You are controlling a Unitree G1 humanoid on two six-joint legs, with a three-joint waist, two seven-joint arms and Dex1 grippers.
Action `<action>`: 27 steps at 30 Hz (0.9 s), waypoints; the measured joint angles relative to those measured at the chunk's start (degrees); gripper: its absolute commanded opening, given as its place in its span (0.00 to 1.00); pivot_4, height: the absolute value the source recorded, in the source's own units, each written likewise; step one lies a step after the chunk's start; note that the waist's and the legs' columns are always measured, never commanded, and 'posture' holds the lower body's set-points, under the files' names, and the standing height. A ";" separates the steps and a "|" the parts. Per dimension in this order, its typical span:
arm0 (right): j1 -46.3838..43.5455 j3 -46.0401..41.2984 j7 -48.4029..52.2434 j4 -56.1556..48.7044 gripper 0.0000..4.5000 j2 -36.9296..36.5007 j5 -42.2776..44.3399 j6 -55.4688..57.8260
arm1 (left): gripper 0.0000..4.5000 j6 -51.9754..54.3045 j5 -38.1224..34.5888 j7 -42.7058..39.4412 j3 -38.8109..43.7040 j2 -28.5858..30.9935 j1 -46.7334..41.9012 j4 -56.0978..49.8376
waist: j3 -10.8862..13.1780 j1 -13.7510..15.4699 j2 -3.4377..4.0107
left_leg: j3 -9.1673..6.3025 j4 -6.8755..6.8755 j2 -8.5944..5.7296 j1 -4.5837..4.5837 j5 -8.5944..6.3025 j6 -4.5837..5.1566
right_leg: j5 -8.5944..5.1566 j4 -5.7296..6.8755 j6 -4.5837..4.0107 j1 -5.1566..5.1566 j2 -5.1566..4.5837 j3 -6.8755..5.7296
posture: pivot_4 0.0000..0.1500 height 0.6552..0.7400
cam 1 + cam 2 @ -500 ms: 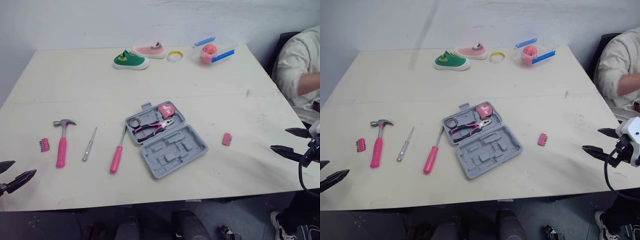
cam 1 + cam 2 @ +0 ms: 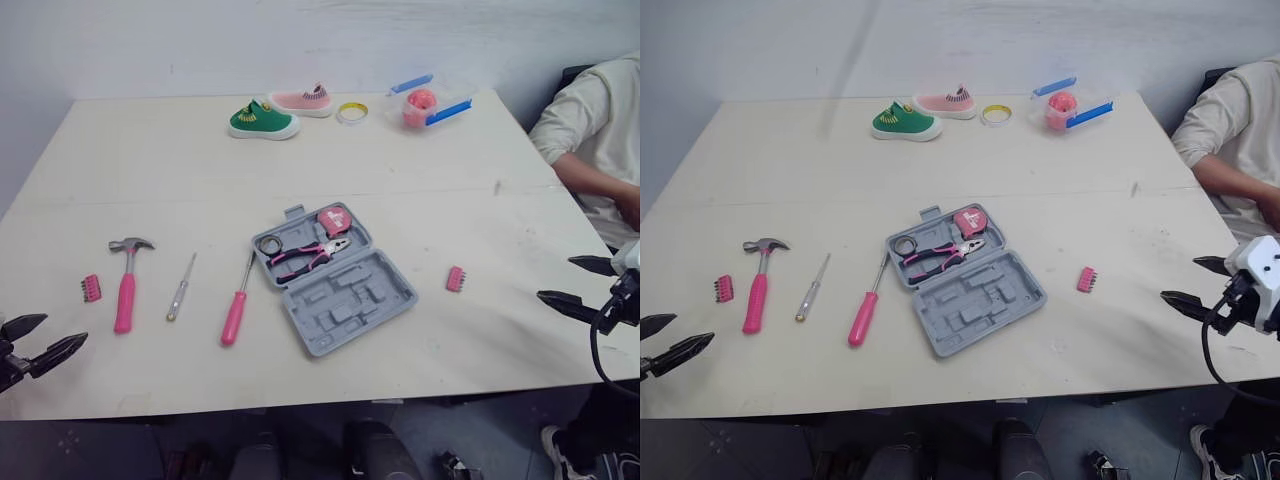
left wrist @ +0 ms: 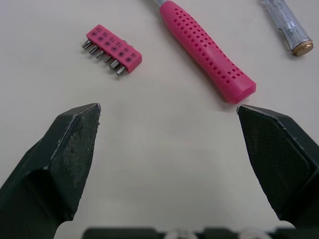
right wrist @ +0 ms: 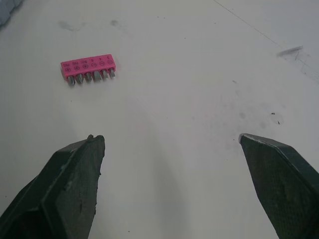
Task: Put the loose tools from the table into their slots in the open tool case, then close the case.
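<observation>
An open grey tool case lies mid-table, holding pink pliers, a pink tape measure and a small roll. Left of it lie a pink-handled screwdriver, a slim clear screwdriver, a pink-handled hammer and a pink bit holder. A second pink bit holder lies right of the case. My left gripper hovers open at the table's near left edge, short of the hammer handle and bit holder. My right gripper is open at the right edge, apart from the second bit holder.
At the far edge sit a green shoe, a pink shoe, a yellow tape ring and a clear box with a pink ball and blue clips. A person in a light sleeve sits at the right side.
My left gripper has moved a little forward and right over the table edge. The person's arm on the right has shifted. My right gripper has barely moved.
</observation>
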 measured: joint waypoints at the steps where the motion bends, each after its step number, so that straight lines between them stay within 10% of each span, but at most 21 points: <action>1: -0.33 0.10 -0.64 -0.67 1.00 0.08 -0.04 0.35 | 0.98 0.71 -0.38 0.10 -0.34 -0.04 -0.44 -1.38 | 0.00 0.00 0.00 | 0.00 0.00 0.00 0.00 0.00 0.00 | 0.00 0.01 0.00 0.00 0.00 0.00 | 1.00 1.00; 14: -17.05 17.65 -10.64 -15.42 1.00 9.74 -3.20 14.37 | 0.98 15.21 -3.46 6.45 -24.65 -3.85 -12.09 -32.81 | 0.01 0.09 0.01 | 0.00 0.14 0.04 -0.06 0.28 -0.47 | 0.01 0.36 0.02 -0.02 0.25 0.15 | 1.00 1.00; 16: -21.98 21.32 -12.67 -13.65 0.87 12.66 -5.94 15.96 | 1.00 17.74 -2.27 8.35 -29.83 -5.30 -16.00 -33.72 | 0.00 0.08 0.01 | 0.03 0.23 0.04 -0.09 0.30 -0.46 | 0.01 0.40 0.02 -0.06 0.28 0.20 | 1.00 1.00; 24: -35.53 33.23 -16.94 -1.18 0.01 23.16 -15.72 15.83 | 0.29 19.38 5.30 12.65 -44.35 -11.61 -27.68 -27.63 | 0.01 0.12 0.00 | 0.23 0.69 0.05 -0.64 0.30 -0.45 | 0.01 1.02 0.02 -0.82 0.36 0.39 | 1.00 1.00; 27: -39.15 34.82 -16.77 3.66 0.00 26.00 -17.36 14.41 | 0.01 18.62 6.62 11.72 -46.48 -11.97 -28.80 -26.15 | 0.01 0.06 0.00 | 0.36 0.81 0.04 -0.62 0.29 -0.42 | 0.01 1.05 0.02 -0.81 0.35 0.48 | 1.00 1.00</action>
